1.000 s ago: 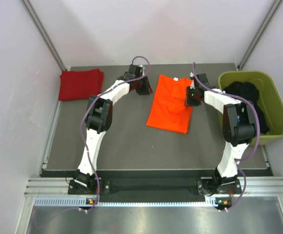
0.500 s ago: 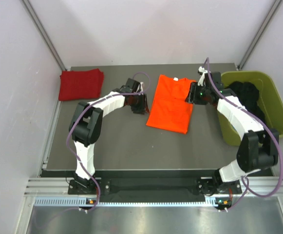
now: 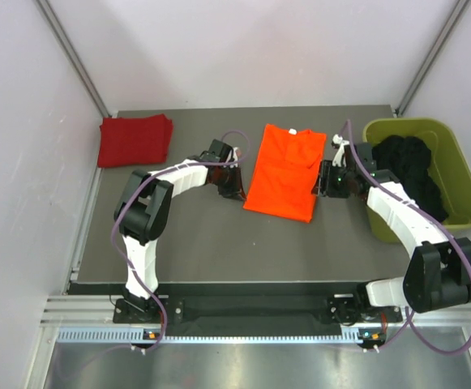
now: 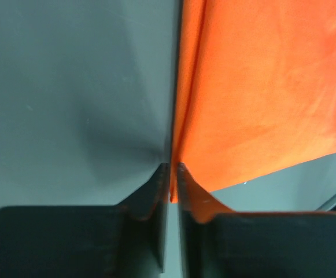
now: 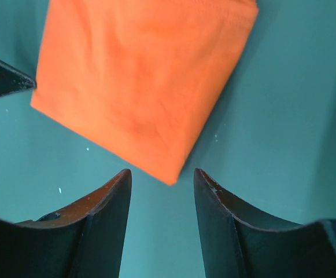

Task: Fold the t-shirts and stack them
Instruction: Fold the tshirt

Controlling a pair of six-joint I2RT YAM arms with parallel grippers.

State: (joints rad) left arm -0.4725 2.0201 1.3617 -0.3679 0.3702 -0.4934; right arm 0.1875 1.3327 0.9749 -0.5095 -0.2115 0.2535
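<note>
The bright orange t-shirt [image 3: 284, 172] lies folded lengthwise in the middle of the table. The dark red t-shirt [image 3: 134, 140] lies folded at the back left corner. My left gripper [image 3: 235, 188] is at the orange shirt's near left corner. In the left wrist view the left gripper [image 4: 172, 168] is shut, with the edge of the orange shirt [image 4: 260, 87] pinched between its jaws. My right gripper [image 3: 322, 180] is beside the shirt's right edge. In the right wrist view the right gripper [image 5: 162, 174] is open, with a corner of the orange shirt [image 5: 144, 81] just ahead of the gap.
An olive-green tub [image 3: 456, 174] holding dark clothes [image 3: 409, 162] stands at the right edge of the table, close behind my right arm. White walls close in on both sides and at the back.
Both grippers have moved toward the near end of the orange shirt, the left along its left edge, the right off the sleeve area to its right edge. The shirts lie much as before.
</note>
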